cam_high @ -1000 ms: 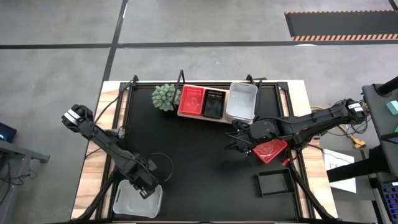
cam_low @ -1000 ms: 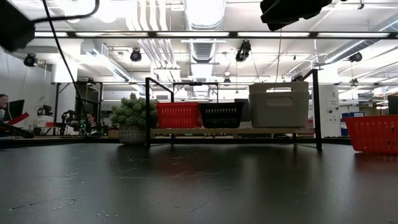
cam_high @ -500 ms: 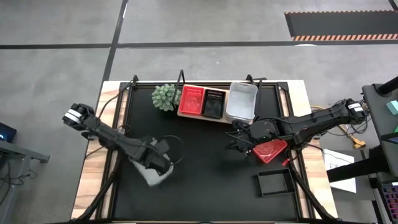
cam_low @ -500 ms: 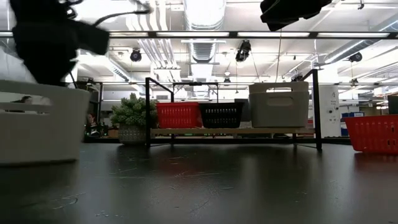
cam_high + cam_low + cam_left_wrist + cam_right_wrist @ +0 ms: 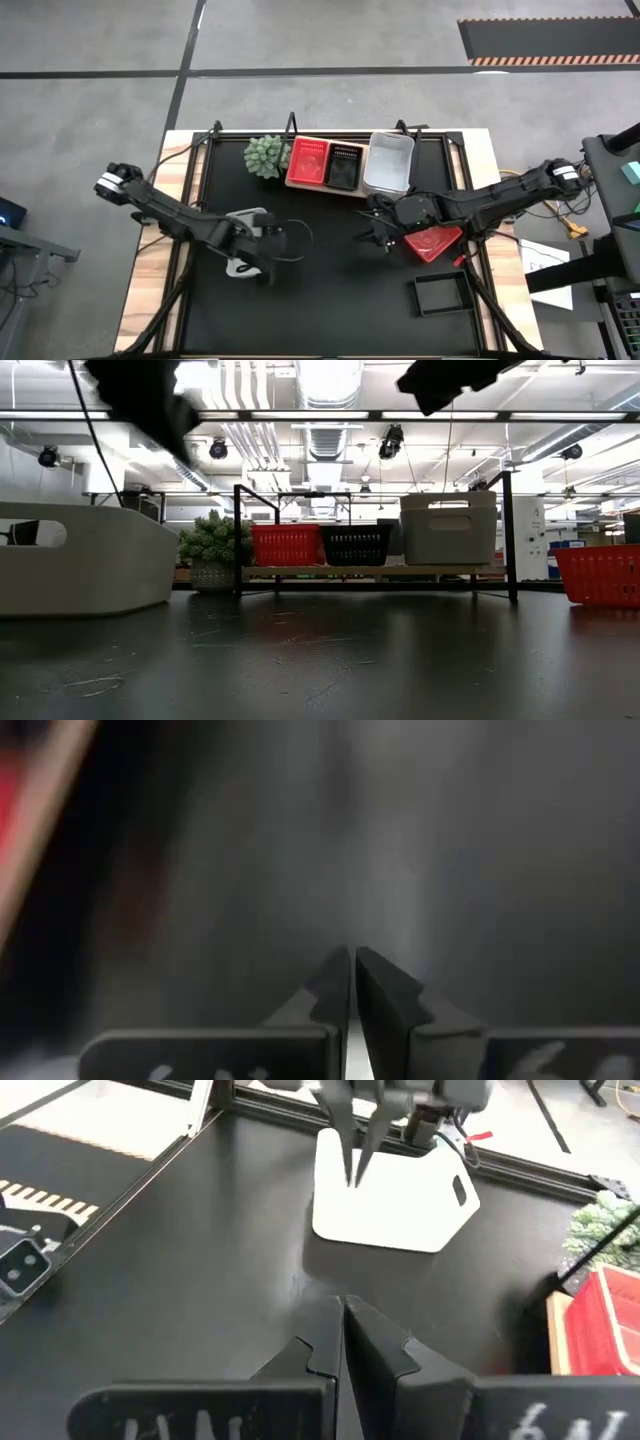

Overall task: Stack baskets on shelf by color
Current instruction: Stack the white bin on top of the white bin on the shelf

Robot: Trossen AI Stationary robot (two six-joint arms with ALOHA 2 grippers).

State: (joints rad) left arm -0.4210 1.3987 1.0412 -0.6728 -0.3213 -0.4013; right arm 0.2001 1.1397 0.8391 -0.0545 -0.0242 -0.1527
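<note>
Since a second ago your left gripper [image 5: 262,268], fingers pinched shut, dragged the translucent white basket [image 5: 240,263] inward across the black mat [image 5: 320,290]. Right gripper [image 5: 378,236], closed and empty, hovers near the wooden shelf [image 5: 345,190].

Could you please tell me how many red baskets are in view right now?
2: one red basket on the shelf beside the plant, another red basket on the mat under the right arm. Nested ones may be hidden.
</note>
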